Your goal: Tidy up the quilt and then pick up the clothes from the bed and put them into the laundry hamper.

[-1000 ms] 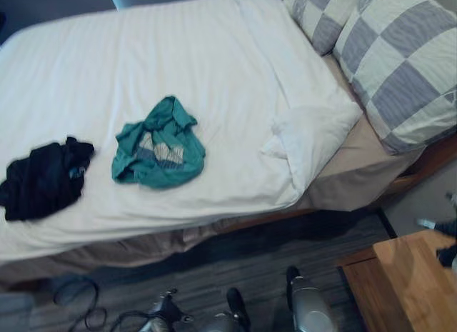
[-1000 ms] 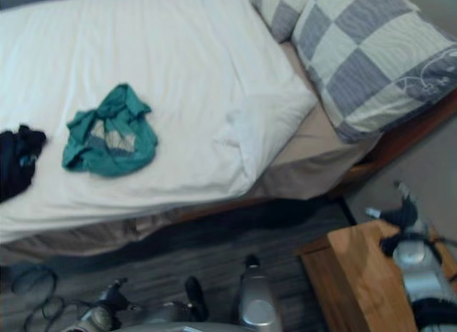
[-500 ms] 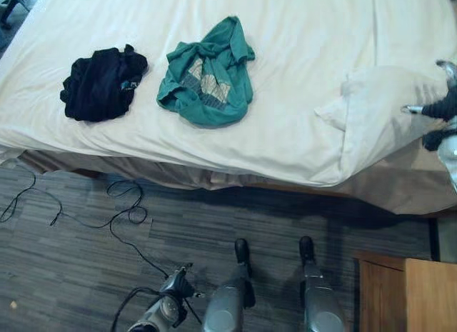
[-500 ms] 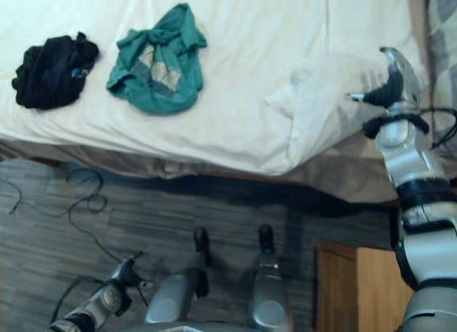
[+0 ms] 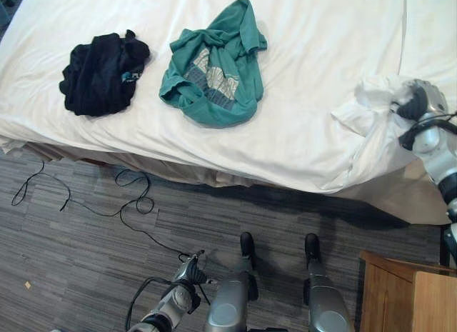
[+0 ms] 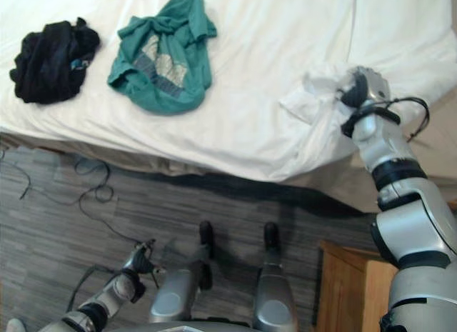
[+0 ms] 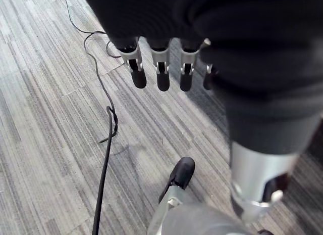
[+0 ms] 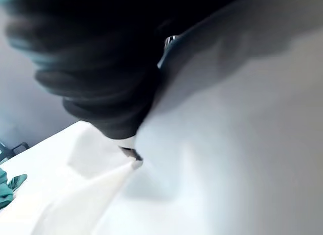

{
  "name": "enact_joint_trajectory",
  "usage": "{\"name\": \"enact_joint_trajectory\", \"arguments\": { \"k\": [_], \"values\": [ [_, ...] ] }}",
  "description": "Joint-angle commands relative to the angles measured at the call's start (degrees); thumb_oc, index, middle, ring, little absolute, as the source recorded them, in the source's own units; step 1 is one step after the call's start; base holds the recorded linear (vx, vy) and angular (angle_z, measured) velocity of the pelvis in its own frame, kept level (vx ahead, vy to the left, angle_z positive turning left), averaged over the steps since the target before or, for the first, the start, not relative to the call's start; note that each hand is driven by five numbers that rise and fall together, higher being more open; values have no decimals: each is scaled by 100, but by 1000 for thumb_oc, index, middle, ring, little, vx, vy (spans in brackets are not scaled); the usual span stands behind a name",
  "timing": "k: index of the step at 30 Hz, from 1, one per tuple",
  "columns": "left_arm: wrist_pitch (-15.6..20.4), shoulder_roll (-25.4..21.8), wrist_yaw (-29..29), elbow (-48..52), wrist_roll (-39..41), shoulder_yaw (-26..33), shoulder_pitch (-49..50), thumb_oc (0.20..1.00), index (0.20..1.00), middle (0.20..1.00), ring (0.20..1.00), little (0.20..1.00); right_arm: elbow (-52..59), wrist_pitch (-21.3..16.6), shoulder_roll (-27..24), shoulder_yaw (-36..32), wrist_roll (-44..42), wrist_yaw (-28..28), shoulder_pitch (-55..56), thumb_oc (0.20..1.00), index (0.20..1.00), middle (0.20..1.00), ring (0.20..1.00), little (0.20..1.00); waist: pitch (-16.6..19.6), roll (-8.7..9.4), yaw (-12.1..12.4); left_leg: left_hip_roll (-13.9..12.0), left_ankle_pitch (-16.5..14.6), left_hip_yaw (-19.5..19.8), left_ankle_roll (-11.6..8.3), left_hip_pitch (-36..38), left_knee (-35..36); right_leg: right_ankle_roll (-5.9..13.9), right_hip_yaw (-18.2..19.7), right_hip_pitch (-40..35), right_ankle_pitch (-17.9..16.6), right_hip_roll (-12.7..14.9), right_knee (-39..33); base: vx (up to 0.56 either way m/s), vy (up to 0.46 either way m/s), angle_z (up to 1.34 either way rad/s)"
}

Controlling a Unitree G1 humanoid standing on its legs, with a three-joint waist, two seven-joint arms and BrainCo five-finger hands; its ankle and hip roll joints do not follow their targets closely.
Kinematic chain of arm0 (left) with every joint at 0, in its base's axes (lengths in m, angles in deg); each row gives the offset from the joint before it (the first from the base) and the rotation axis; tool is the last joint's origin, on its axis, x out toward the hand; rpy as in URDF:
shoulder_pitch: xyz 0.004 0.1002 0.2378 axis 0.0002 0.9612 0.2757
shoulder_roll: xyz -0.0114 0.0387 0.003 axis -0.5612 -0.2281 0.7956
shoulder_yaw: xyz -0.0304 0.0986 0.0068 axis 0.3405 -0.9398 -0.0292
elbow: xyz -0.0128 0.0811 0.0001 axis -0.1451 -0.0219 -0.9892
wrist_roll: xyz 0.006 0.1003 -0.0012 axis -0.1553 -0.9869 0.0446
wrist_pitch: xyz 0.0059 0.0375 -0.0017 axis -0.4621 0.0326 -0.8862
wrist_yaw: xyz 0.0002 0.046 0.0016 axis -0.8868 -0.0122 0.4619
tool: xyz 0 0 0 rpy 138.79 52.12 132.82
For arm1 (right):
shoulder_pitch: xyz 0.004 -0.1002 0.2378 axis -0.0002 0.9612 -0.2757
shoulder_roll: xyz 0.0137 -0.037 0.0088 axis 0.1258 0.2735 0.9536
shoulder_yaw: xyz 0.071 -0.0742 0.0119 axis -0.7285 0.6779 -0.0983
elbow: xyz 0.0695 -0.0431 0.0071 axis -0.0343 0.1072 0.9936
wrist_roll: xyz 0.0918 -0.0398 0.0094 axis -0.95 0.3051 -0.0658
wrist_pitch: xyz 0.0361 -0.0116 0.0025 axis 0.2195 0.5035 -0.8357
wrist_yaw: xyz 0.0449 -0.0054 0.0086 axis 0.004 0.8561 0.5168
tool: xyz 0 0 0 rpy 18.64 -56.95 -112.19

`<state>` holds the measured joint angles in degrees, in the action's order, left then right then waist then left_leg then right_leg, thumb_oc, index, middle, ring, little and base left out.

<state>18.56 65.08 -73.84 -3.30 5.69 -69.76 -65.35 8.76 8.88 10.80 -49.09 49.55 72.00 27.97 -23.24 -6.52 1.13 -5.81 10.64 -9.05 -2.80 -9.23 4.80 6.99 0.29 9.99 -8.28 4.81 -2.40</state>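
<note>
Two garments, a black one (image 5: pixel 102 71) and a teal one (image 5: pixel 215 66), lie uncollected on the bed (image 5: pixel 307 53) while the right hand (image 5: pixel 415 103) is clamped on the quilt (image 5: pixel 371 107) corner.

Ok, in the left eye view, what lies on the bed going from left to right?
Black garment → teal shirt → bunched corner of the white quilt → right hand at that corner.
</note>
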Motion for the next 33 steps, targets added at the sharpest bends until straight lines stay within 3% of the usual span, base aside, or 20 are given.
{"name": "enact_joint_trajectory", "arguments": {
  "k": [1,2,3,4,5,6,9,10,11,14,16,17,18,26,27,28,30,31,33],
  "values": [
    [-64,19,-55,-377,-12,-96,-40,1000,1000,1000,1000,1000,147,2,-255,-145,-41,-81,415,555,555,555,555,555,248,364,42,-324,-551,-1,-433,322,20,168,105,397,823,16,661,48,7,19],
    [-129,8,-24,-449,-91,104,19,1000,1000,1000,1000,1000,410,0,-334,-813,-124,-169,1345,1000,1000,1000,1000,1000,336,454,-58,-329,-612,-15,-429,419,20,184,85,253,792,52,556,32,2,1],
    [-130,-6,-23,-445,-91,82,26,1000,1000,1000,1000,1000,445,10,-335,-863,-115,-167,1406,1000,1000,1000,1000,1000,341,462,-39,-327,-614,-12,-429,426,20,185,82,240,790,54,547,68,12,-7],
    [-186,-72,-6,-500,-160,292,101,1000,1000,1000,1000,1000,650,0,-386,-1639,-313,-283,2296,1000,1000,1000,1000,1000,450,546,-143,-315,-680,-27,-422,497,20,212,89,127,744,92,429,39,12,-14],
    [-187,-84,-5,-498,-161,266,105,1000,1000,1000,1000,1000,684,7,-384,-1694,-306,-280,2361,1000,1000,1000,1000,1000,454,554,-120,-312,-682,-25,-421,504,20,214,86,113,741,95,417,72,26,-4],
    [-222,-171,28,-581,-184,487,167,1000,1000,1000,1000,1000,750,-17,-400,-2435,-601,-371,3116,1000,1000,1000,1000,1000,568,652,-222,-320,-744,-65,-417,563,20,243,77,12,693,141,307,60,20,-2],
    [-303,-288,33,-694,-203,707,209,1000,1000,1000,1000,1000,799,37,-185,-3513,-1070,-631,4085,1000,1000,1000,1000,1000,693,764,-304,-332,-817,-128,-414,649,20,285,73,-101,657,179,215,52,36,-2],
    [-303,-298,34,-693,-202,682,206,1000,1000,1000,1000,1000,827,43,-174,-3557,-1068,-632,4136,1000,1000,1000,1000,1000,693,770,-280,-330,-820,-128,-413,657,20,287,72,-111,657,181,209,79,73,-11],
    [-424,-238,-65,-673,-235,748,241,1000,1000,1000,1000,1000,1185,-45,233,-4695,-1895,-1456,4634,1000,1000,1000,1000,1000,776,797,-348,-330,-905,-103,-380,731,20,303,27,-198,682,224,205,61,56,-16],
    [-459,-210,-98,-705,-245,736,258,1000,1000,1000,1000,1000,1470,-94,337,-4992,-2055,-1746,4775,1000,1000,1000,1000,1000,807,803,-336,-330,-928,-88,-375,757,20,311,8,-237,701,237,204,45,41,-9],
    [-495,-116,-165,-713,-250,680,213,1000,1000,1000,1000,1000,2220,-365,427,-5221,-2204,-2195,4603,1000,1000,1000,1000,1000,809,796,-310,-308,-949,-47,-362,771,20,314,25,-246,715,253,210,18,24,-15],
    [-481,-92,-171,-701,-246,627,201,1000,1000,1000,1000,1000,2442,-407,372,-5165,-2079,-2240,4480,485,485,485,485,485,800,788,-292,-298,-944,-41,-360,770,20,313,35,-240,714,255,213,-2,10,-9],
    [-466,-71,-179,-685,-254,559,175,1000,1000,1000,1000,1000,2651,-404,279,-5045,-1895,-2237,4291,200,200,200,200,200,781,786,-260,-291,-938,-38,-363,764,20,313,46,-227,709,258,208,-7,-4,-6],
    [-444,-48,-177,-668,-246,536,133,1000,1000,1000,1000,1000,2741,-338,131,-4815,-1644,-2219,4024,200,200,200,200,200,740,770,-250,-286,-927,-46,-369,754,20,312,65,-210,696,258,203,-28,-6,7],
    [-292,-160,-252,-392,-3,10,-131,1000,1000,1000,1000,1000,1840,54,-550,-2667,-868,-1939,1511,200,200,200,200,200,206,443,85,-245,-678,-18,-371,417,-5,233,221,362,796,177,689,-220,-40,-3],
    [-292,-146,-251,-394,-5,42,-133,1000,1000,1000,1000,1000,1797,41,-553,-2599,-879,-1944,1434,200,200,200,200,200,205,437,56,-245,-674,-19,-371,404,-5,232,224,381,799,177,702,-290,-23,-42],
    [-311,-85,-350,-408,121,43,-155,1000,1000,1000,1000,1000,861,51,-6,-2309,-1315,-1789,1197,200,200,200,200,200,-18,338,59,-267,-750,-51,-344,235,-297,199,266,658,913,115,1086,-90,16,-36],
    [-311,-85,-350,-407,121,46,-154,1000,1000,1000,1000,1000,856,49,-5,-2304,-1316,-1789,1192,200,200,200,200,200,-14,339,58,-266,-753,-52,-344,228,-302,199,268,666,916,115,1092,-44,9,15],
    [-355,-14,-419,-452,78,122,-133,1000,1000,1000,1000,1000,428,86,596,-2272,-1416,-1545,1758,200,200,200,200,200,-113,337,23,-299,-866,-94,-327,139,-546,185,265,757,974,99,1227,-16,11,18]
  ]
}}
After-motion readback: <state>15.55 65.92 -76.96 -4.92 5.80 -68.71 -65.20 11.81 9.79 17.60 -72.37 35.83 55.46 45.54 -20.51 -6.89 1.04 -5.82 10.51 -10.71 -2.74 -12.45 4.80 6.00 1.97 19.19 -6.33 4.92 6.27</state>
